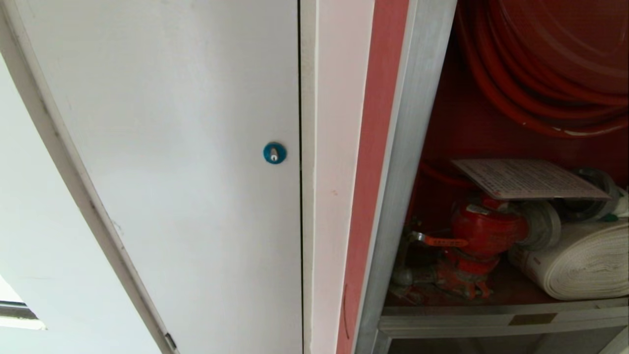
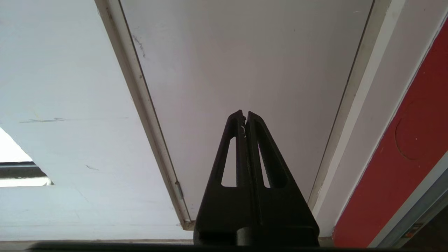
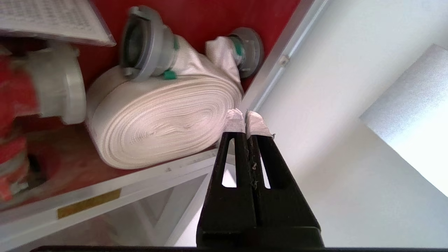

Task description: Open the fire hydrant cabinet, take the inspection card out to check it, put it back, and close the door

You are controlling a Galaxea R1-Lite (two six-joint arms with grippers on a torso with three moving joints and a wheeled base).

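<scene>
The inspection card [image 3: 52,19] lies flat on the red valve [image 3: 14,94] inside the fire hydrant cabinet [image 3: 196,17], well apart from the right gripper [image 3: 246,117], beyond the rolled hose [image 3: 157,119]. Its jaws are pressed together and hold nothing. The left gripper [image 2: 245,113] jaws are together too, before a white door [image 2: 245,52].

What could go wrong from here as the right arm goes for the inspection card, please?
The inspection card lies loose on the red valve, so a nudge could slide it off behind the valve. The right pincer is shut and needs opening before it can grasp. Its tips sit close to the white rolled hose and could snag it.
</scene>
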